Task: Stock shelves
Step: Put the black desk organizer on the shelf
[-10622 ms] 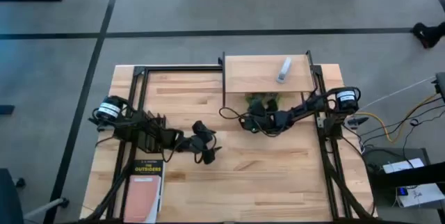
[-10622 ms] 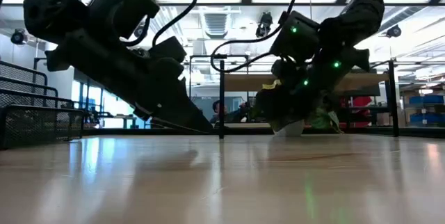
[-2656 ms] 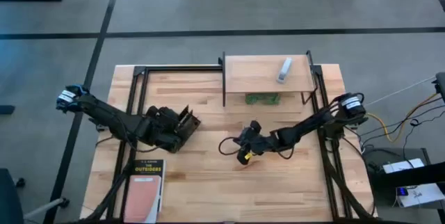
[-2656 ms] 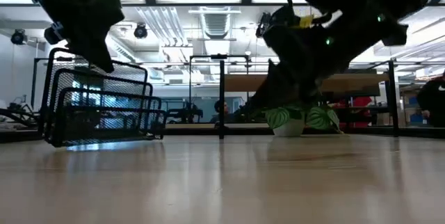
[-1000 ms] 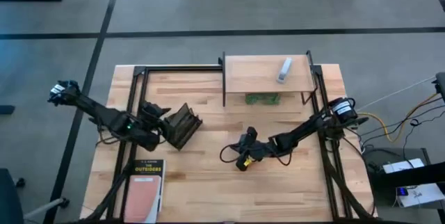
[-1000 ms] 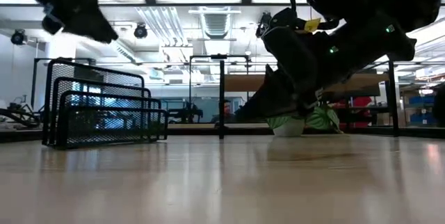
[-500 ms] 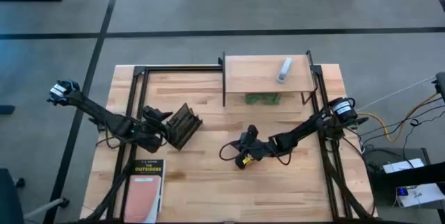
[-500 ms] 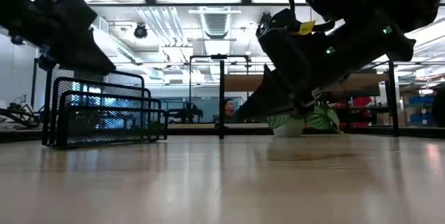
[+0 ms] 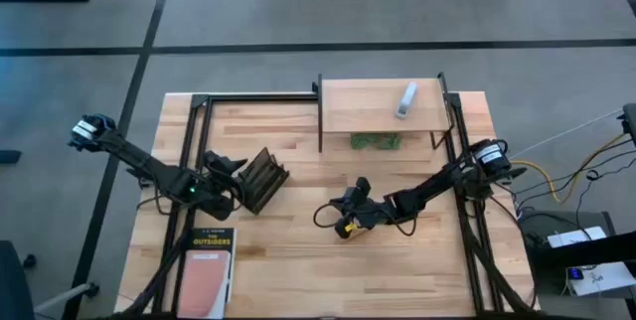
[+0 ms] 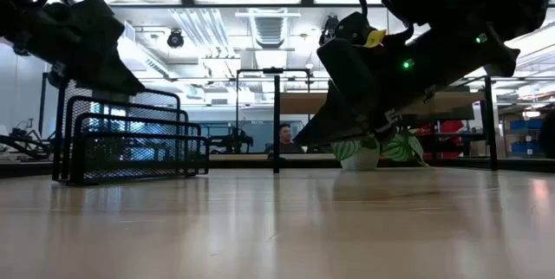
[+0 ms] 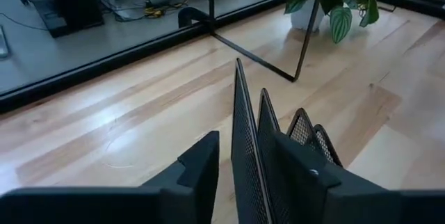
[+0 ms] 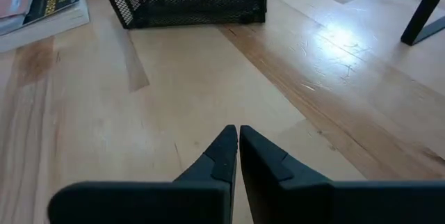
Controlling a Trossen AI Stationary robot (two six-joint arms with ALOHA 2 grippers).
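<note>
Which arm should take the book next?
Left, probably. The left gripper is at the wire rack, with the book lying right below it in the high view. The right gripper, jaws shut and empty, hangs at table centre, farther away.

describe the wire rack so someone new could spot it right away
Start at the butcher-block table and look toward its left half, just above the book. There stands the wire rack, at the left pincer. It is the only black mesh thing there, with stepped upright dividers.
</note>
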